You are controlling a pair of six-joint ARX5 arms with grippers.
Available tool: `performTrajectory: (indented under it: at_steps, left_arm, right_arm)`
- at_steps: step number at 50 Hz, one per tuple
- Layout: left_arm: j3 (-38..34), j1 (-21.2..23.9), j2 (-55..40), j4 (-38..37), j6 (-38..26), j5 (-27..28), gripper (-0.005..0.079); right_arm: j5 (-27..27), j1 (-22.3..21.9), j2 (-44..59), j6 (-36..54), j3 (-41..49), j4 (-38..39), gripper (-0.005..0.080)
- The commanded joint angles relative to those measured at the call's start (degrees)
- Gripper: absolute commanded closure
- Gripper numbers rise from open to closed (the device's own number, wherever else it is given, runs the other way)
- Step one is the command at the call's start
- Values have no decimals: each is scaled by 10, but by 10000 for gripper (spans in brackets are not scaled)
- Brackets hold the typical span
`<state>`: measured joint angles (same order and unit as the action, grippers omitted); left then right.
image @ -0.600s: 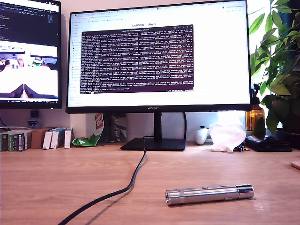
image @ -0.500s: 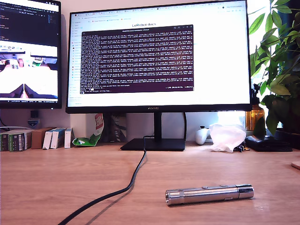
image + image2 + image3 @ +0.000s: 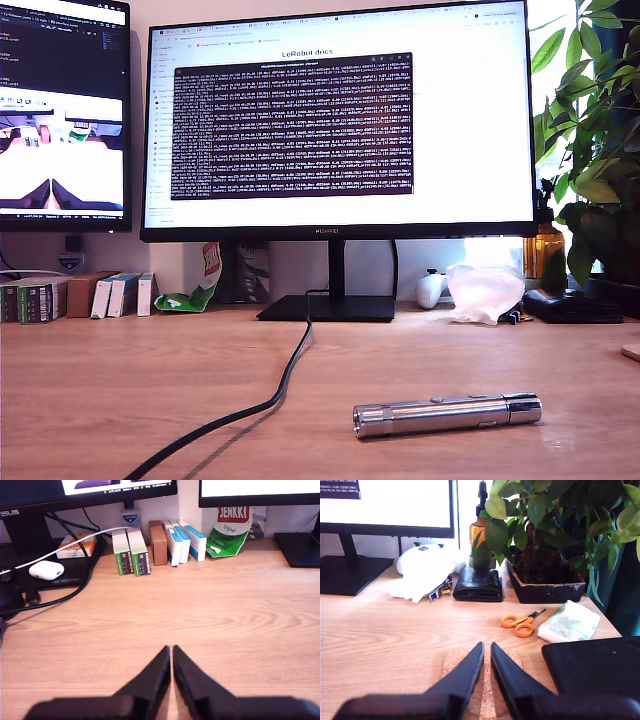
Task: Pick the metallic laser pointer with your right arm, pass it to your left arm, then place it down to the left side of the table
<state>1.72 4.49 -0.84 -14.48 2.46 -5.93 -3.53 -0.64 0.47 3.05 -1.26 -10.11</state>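
The wood-grain surface [image 3: 120,400] carries everything, with the wide monitor [image 3: 340,120] on its stand at the far edge, so the near stretch is free for working. The potted plant [image 3: 595,150] fills the far corner at the exterior view's right. A black cable [image 3: 270,400] runs from the monitor stand toward the near edge. The metallic laser pointer [image 3: 446,414] lies flat on its side near the front, toward the exterior view's right and apart from the cable, probably laid lengthwise across the view for an easy pinch. My first tool [image 3: 171,652] is closed and empty over bare wood; my second tool [image 3: 487,650] is likewise closed and empty, above a cork coaster [image 3: 512,660].
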Motion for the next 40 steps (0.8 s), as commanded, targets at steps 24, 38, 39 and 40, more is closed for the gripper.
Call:
performTrajectory:
  at_steps: [24, 38, 39, 40]
  left_arm:
    - [-20, 2, -3, 112, 141, 69, 759]
    - [20, 2, -7, 235, 182, 233, 759]
    - [26, 2, -10, 234, 179, 243, 759]
    - [32, 2, -14, 232, 173, 252, 759]
  right_arm:
    - [91, 3, -3, -158, 2, 74, 754]
    - [256, 3, 12, -171, -92, 31, 755]
    - [262, 3, 17, -171, -101, 23, 755]
    - [270, 3, 24, -171, -111, 16, 755]
